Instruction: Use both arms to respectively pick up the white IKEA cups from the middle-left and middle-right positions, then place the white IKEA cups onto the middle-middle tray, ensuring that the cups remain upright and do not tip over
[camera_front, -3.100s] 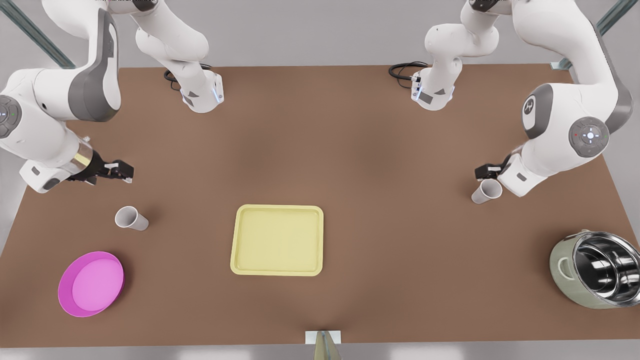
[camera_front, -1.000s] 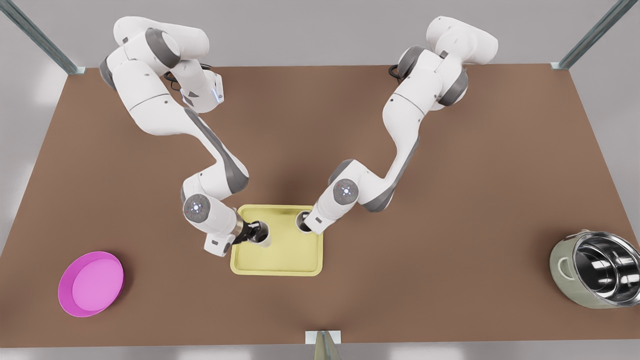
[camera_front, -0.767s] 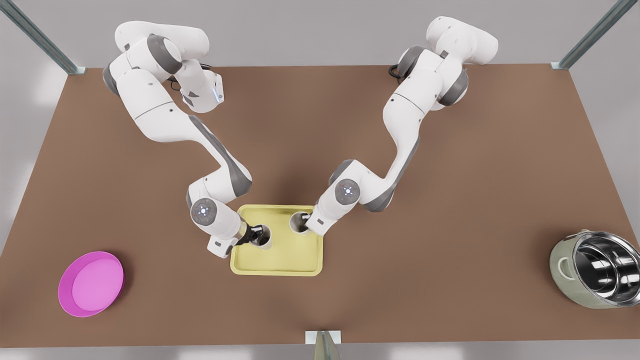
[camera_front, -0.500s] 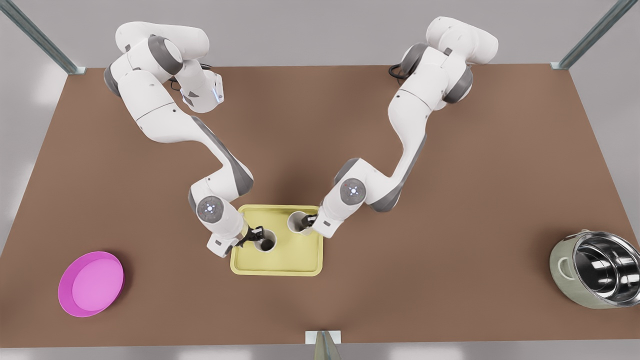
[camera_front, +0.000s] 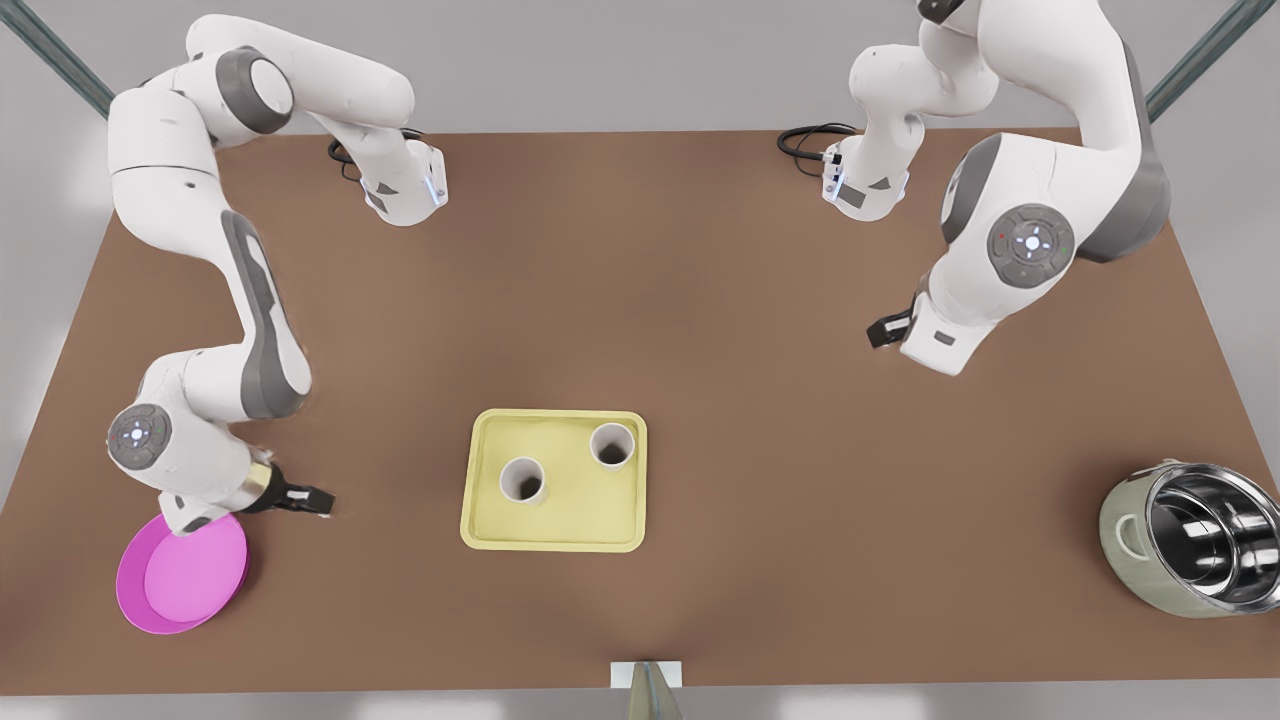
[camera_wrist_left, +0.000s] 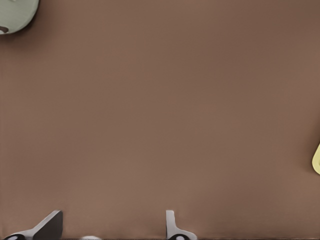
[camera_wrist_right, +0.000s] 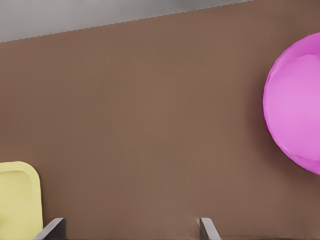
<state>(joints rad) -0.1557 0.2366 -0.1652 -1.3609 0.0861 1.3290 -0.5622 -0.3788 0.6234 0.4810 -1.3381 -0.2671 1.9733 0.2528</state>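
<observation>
cups – one white IKEA cup (camera_front: 522, 480) and the other (camera_front: 612, 445) upright on tray (camera_front: 575, 522), table middle | right gripper (camera_front: 312, 497) – jaws open, left, beside pink dish (camera_front: 185, 572) | left gripper (camera_front: 884, 331) – jaws open, far right

Two small plain white tapered handleless cups — one (camera_front: 522, 480) toward the front view's left, the other (camera_front: 612, 445) toward the tray's far right corner — both upright, mouths open upward, apart from each other. Standing inside a flat pale-yellow rectangular tray (camera_front: 555, 540) with rounded corners and low raised rim, mid-table.
</observation>
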